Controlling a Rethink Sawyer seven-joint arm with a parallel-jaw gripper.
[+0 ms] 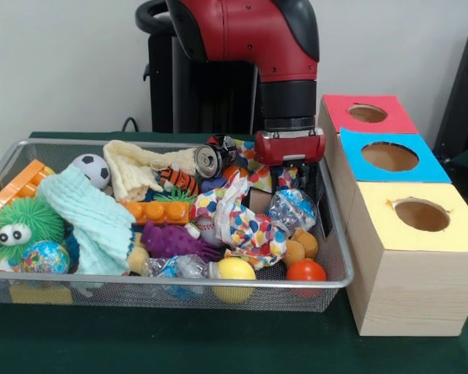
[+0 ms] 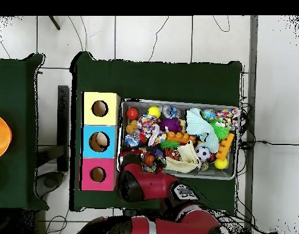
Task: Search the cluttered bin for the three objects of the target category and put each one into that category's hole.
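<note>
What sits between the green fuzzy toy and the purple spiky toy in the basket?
A light blue cloth lies between the green fuzzy toy and the purple spiky toy, seen in the front view.

Toy-crammed mesh bin [image 1: 327,234] beside three-holed boxes [image 1: 421,257]

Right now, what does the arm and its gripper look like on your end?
The arm is glossy red with rounded black joint housings; a black cylindrical wrist section with a thin silver ring leads to a red gripper mount. From overhead, the arm shows the same red and black shells with a small white marking.
</note>
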